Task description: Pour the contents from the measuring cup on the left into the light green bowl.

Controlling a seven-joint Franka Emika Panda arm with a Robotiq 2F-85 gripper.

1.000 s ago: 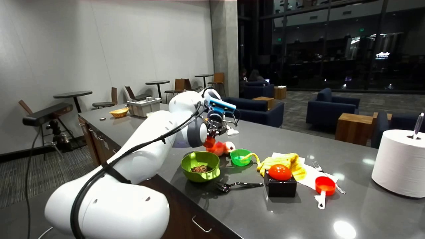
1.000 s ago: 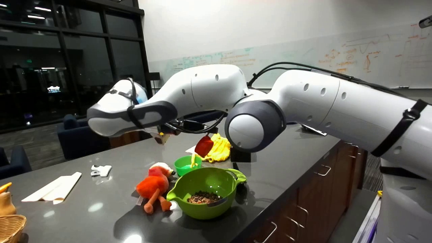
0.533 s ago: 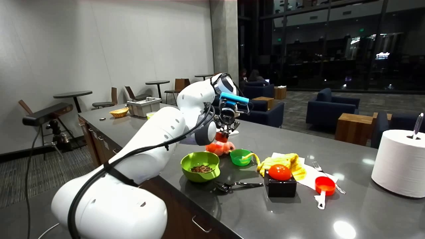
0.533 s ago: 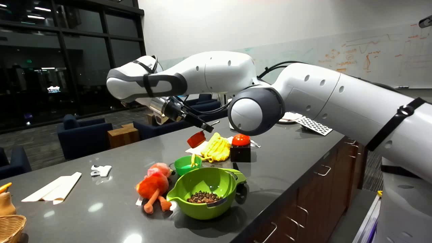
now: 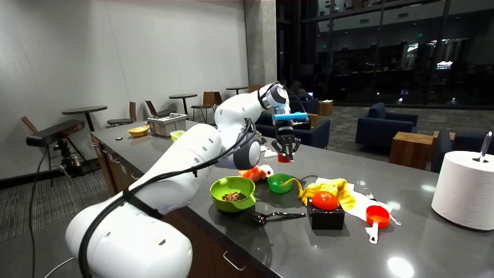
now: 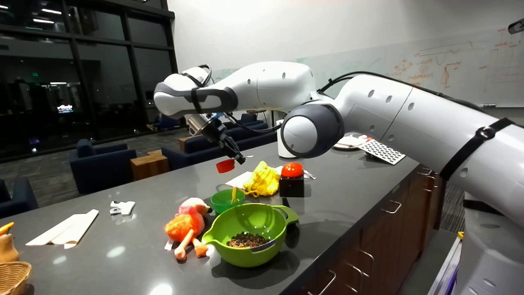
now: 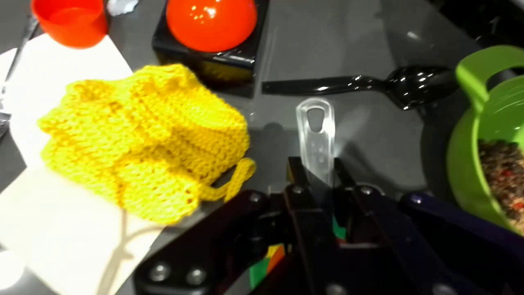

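Gripper point(image 7: 316, 169) pinching a red cup point(image 6: 225, 166) by its handle point(image 7: 318, 149) above the counter point(image 6: 348, 192), well apart from the green bowl point(image 6: 245, 258).
Dark bits point(image 6: 247, 239) in the bowl suggest pouring is done; set the cup down flat before release.

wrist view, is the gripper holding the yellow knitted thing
No, the gripper is shut on the measuring cup's handle, while the yellow knitted thing lies apart.
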